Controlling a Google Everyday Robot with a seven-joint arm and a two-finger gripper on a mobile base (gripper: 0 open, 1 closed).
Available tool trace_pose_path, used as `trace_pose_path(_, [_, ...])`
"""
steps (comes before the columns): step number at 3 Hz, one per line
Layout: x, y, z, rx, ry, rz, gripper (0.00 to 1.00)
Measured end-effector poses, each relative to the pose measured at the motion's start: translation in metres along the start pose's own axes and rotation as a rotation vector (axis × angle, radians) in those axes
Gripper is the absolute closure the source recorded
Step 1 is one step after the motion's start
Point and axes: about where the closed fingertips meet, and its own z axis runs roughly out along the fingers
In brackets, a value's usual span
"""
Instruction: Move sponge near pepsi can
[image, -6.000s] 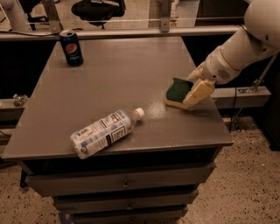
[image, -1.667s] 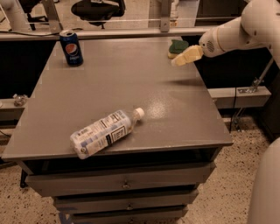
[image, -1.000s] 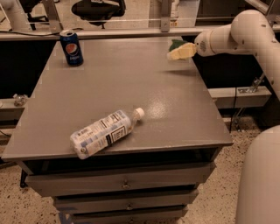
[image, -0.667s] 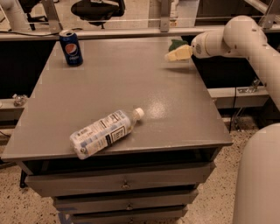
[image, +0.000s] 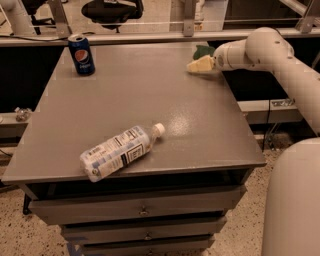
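The pepsi can (image: 81, 54) stands upright at the far left corner of the grey table (image: 130, 100). Across the table, at its far right edge, my gripper (image: 199, 61) reaches in from the right, its pale-yellow pads (image: 200, 65) pointing left. It is open at the sponge (image: 203, 50), of which only the dark green top shows behind the pads. The sponge is resting on the tabletop, well to the right of the can.
A clear plastic bottle (image: 120, 152) with a white label lies on its side near the table's front left edge. Drawers sit under the tabletop. A metal rail (image: 150, 37) runs behind the table. My white arm (image: 280, 55) spans the right side.
The gripper carried the sponge from the table's right middle up to the far right edge. It has since drifted slightly left, and the arm's elbow swung nearer.
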Motion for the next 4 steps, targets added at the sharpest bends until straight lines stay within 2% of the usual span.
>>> trace_pose_path(2, [0.004, -0.002, 0.005, 0.015, -0.005, 0.013, 0.62])
trace_pose_path(3, [-0.002, -0.004, 0.000, 0.016, -0.025, 0.011, 0.87])
trace_pose_path(4, [-0.016, -0.001, -0.009, -0.015, -0.062, 0.009, 1.00])
